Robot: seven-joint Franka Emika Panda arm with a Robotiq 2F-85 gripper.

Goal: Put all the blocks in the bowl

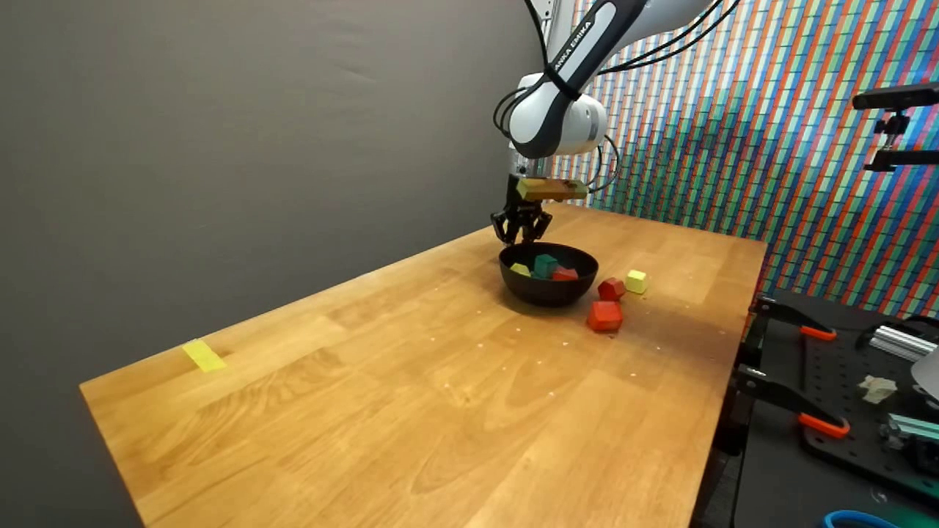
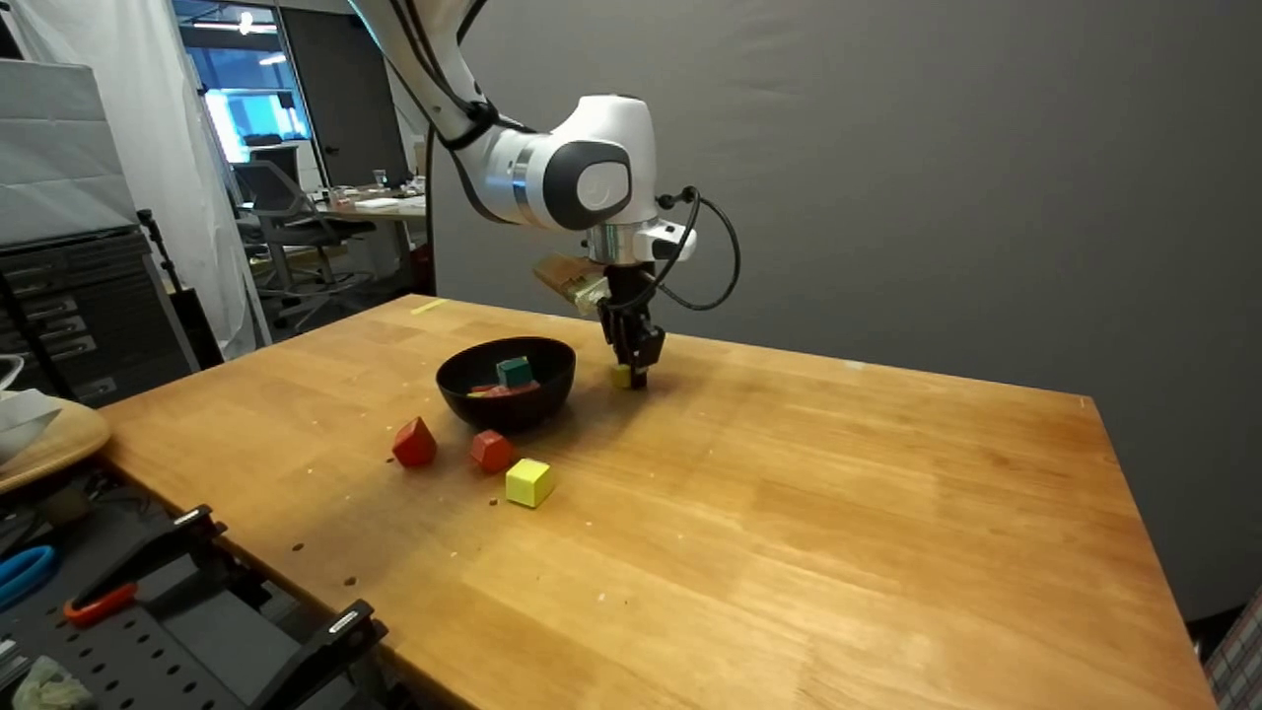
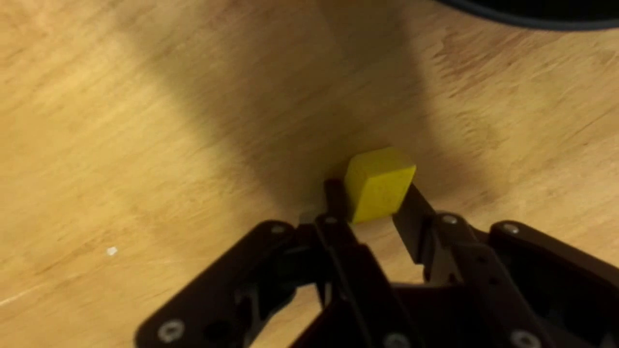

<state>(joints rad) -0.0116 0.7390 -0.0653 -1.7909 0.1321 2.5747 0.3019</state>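
In the black bowl (image 1: pixel 546 295), a green block (image 1: pixel 545 265), a red block (image 1: pixel 565 274) and a yellow block (image 1: pixel 520 269) can be seen, the green one set highest. Outside the bowl and near it, another yellow block (image 3: pixel 380 183) is between the closing fingers (image 3: pixel 413 222) of the claw (image 3: pixel 372 204), low at the table (image 2: pixel 789 473). On the table, well apart from the claw, a loose red block (image 2: pixel 415 444), a second loose red block (image 2: pixel 491 452) and a loose yellow block (image 2: pixel 530 483) are spread near the bowl, the second red one between the other two.
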